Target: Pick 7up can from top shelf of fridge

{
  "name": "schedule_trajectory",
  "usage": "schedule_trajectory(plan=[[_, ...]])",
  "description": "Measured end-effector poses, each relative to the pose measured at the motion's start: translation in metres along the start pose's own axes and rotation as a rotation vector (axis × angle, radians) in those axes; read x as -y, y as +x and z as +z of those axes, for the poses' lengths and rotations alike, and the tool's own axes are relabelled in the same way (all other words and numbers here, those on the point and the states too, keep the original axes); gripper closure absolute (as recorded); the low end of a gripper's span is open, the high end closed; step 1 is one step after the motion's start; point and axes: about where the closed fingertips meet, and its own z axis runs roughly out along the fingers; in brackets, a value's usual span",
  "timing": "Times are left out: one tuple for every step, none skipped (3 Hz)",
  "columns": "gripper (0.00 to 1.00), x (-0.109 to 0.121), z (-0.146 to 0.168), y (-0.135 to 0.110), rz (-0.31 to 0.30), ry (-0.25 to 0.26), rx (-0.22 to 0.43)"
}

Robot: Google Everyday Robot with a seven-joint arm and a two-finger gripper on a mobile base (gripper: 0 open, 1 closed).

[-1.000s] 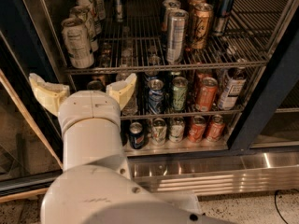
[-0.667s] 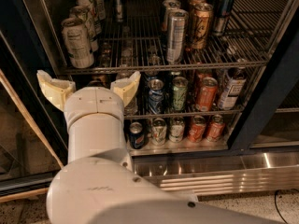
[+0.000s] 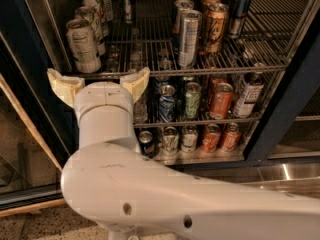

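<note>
The 7up can (image 3: 83, 46), pale whitish-green with dark small print, stands upright at the front left of the top shelf (image 3: 250, 59), a silvery wire rack inside the fridge (image 3: 282, 114). Similar pale cans line up behind it. My gripper (image 3: 99, 80) sits just below the shelf's front rail, slightly right of the can. Its two cream fingers (image 3: 62, 85) are spread wide, open and with nothing between them. The white arm fills the lower part of the view.
A tall slim silver can (image 3: 189, 38) and a brown can (image 3: 215, 29) stand mid-shelf, with a blue can (image 3: 239, 6) behind. Lower shelves hold a blue can (image 3: 166, 103), a green one (image 3: 191, 100) and orange ones (image 3: 220, 100). A bare stretch of rack lies between the 7up can and the silver can.
The gripper has shifted a little right, closer to the top shelf's front rail. Its fingers stay spread. The cans have not moved.
</note>
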Motion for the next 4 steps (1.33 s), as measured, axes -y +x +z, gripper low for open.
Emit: schedule_trajectory(plan=[[0.00, 0.002, 0.018, 0.004, -0.012, 0.002, -0.005], [0.00, 0.003, 0.033, 0.007, -0.033, 0.006, -0.014], [0.00, -0.006, 0.047, 0.007, -0.055, -0.028, -0.031], [0.00, -0.006, 0.047, 0.007, -0.055, -0.028, -0.031]])
